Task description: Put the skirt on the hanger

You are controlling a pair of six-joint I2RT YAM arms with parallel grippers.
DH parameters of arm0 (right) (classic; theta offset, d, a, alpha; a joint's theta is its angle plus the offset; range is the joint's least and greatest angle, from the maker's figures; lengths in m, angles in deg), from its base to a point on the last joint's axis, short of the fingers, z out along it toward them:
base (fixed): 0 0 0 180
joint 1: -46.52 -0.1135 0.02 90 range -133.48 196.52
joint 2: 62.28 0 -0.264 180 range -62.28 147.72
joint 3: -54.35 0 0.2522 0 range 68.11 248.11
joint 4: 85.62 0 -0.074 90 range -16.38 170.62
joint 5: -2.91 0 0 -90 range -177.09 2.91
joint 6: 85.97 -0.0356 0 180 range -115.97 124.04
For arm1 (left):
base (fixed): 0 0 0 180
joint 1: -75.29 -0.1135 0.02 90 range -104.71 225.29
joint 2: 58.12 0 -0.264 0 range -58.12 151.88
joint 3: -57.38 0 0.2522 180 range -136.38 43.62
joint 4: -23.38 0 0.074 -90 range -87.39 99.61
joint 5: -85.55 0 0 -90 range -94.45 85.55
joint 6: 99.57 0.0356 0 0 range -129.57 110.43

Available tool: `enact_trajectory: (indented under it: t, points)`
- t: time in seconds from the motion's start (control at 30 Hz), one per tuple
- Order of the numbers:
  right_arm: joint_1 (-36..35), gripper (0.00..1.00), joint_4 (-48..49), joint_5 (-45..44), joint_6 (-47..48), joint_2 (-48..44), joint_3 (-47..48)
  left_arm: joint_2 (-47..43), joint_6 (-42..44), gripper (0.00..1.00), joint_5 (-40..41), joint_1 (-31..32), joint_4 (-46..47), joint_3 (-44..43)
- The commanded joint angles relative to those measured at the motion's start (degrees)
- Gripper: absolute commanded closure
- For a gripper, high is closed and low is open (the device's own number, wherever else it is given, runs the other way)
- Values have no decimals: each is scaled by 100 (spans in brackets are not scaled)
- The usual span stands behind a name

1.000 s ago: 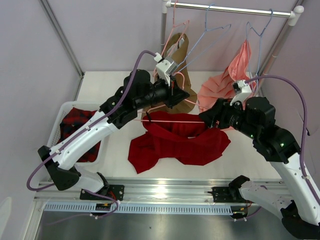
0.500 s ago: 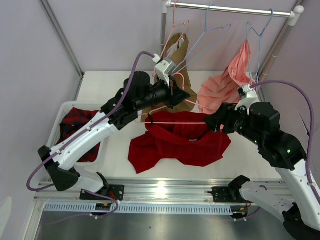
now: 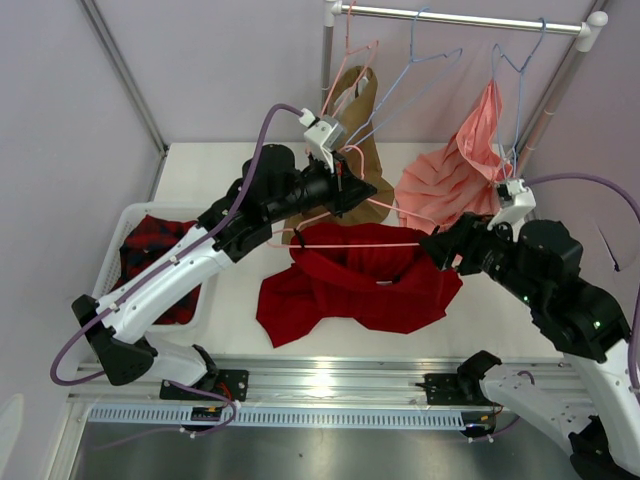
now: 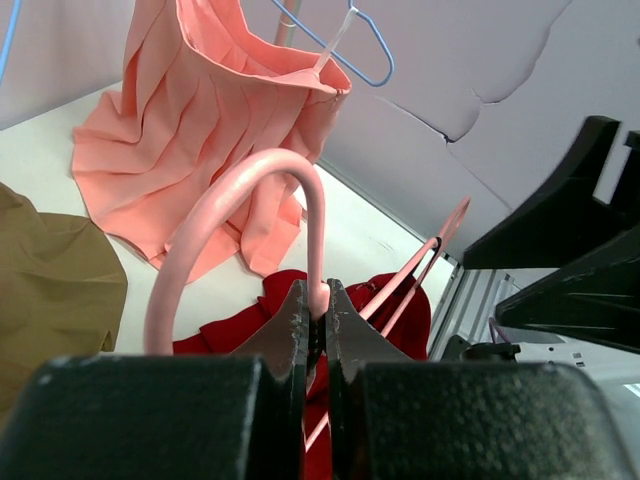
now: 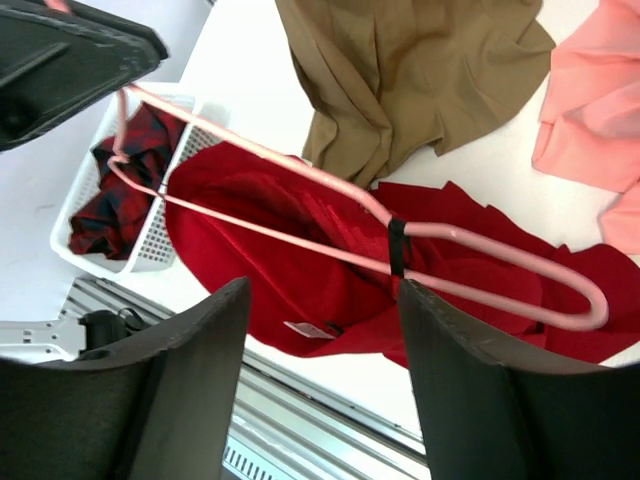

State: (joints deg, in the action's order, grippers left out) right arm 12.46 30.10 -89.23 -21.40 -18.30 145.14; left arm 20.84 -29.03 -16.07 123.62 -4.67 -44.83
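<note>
The left gripper point(image 4: 317, 300) is clamped tight on the hanger point(image 4: 300, 190) at the foot of its hook, holding the thin pale-pink wire frame out over the middle of the table point(image 3: 230, 170). The frame's long bar runs left to right. Below it lies the skirt point(image 3: 350, 285), a rumpled deep-red heap on the white tabletop; whether cloth and wire touch cannot be told.

The right gripper point(image 3: 435, 250) stands at the hanger's right end, its two fingers spread wide and closed on nothing. In its own camera the pink wire crosses beyond the fingertips.

On the left, a white basket point(image 3: 115, 250) holds a red-and-black plaid garment point(image 3: 150, 250). At the far side, a metal clothes rail point(image 3: 470, 18) carries a tan garment point(image 3: 360, 130), a salmon-pink pleated garment point(image 3: 450, 175) and light-blue hangers point(image 3: 420, 70). Pale lilac walls close in the space, and a metal track point(image 3: 320, 380) runs along the near edge.

The left arm stretches from its base at the near left up and across to the far middle, elbow raised. The right arm bends in from the near right, wrist turned left toward the hanger.
</note>
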Motion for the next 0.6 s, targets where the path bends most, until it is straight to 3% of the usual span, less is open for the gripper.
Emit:
enact_trajectory:
  t: [0.0, 0.3, 0.57]
  points:
    - [-39, 37, 411, 36, 20, -363, -109, -197, -31, 100, -25, -52, 277, -138]
    - [-39, 36, 2088, 1582, 1029, 56, -189, -179, -75, 100, -323, -52, 128, -147]
    - [-39, 33, 2547, 2488, 2446, 1137, -136, -249, -22, 100, -473, -52, -39, -94]
